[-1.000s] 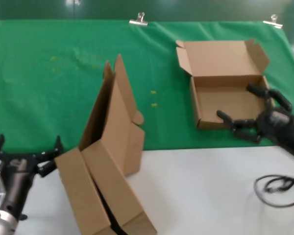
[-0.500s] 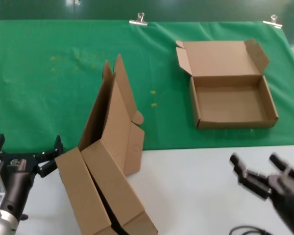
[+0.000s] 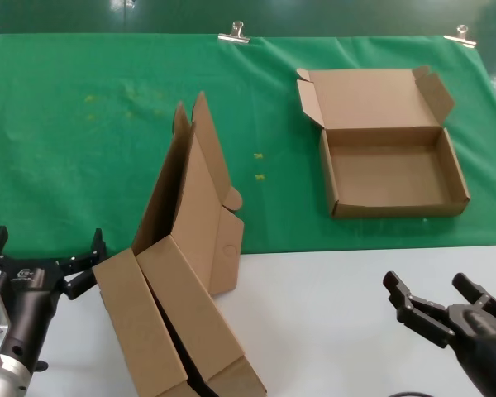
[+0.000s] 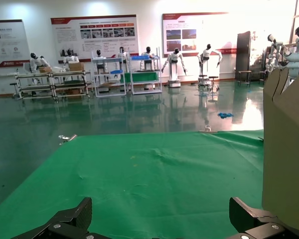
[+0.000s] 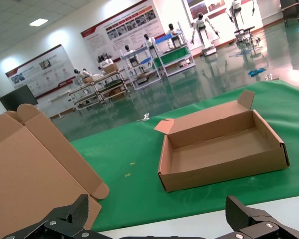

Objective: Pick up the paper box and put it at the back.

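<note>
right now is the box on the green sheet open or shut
Open: the paper box lies with its lid folded back flat on the green sheet, tray empty.

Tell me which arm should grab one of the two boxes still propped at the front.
Left. The left gripper is open right beside the leaning boxes at the table's front-left. The right gripper, also open, sits over the white tabletop farther away, below the box already lying on the green sheet.

A robot showroom or lab hall: humanoid robots (image 4: 175, 62) on display, wall posters (image 4: 94, 35), shelving racks (image 4: 144, 74), glossy floor (image 4: 139, 114).
</note>
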`<state>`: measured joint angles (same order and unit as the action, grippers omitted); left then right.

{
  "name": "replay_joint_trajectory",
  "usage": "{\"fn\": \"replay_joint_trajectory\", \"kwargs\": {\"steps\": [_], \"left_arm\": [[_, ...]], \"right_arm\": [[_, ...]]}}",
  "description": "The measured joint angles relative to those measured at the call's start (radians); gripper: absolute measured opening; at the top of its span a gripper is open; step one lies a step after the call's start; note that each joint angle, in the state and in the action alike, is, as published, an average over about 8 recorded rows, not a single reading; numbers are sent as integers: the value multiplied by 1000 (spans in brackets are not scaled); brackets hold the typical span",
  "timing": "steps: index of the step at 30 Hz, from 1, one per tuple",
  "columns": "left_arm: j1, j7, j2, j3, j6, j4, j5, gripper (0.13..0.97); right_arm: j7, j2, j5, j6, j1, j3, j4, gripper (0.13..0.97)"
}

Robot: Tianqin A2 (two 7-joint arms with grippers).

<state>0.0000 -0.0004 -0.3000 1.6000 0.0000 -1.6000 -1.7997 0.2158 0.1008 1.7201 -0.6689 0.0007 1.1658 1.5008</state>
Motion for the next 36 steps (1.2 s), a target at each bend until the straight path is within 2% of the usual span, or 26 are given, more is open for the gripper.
{"fn": "replay_joint_trajectory", "kwargs": {"steps": [11,36], "left_arm": [[0,0,0,0,0,0,0,966],[0,0,0,0,0,0,0,966]], "right_arm": [[-10,10,4,33,0,21,5,966],[-80,74,30,249,0,162,37,966]]}}
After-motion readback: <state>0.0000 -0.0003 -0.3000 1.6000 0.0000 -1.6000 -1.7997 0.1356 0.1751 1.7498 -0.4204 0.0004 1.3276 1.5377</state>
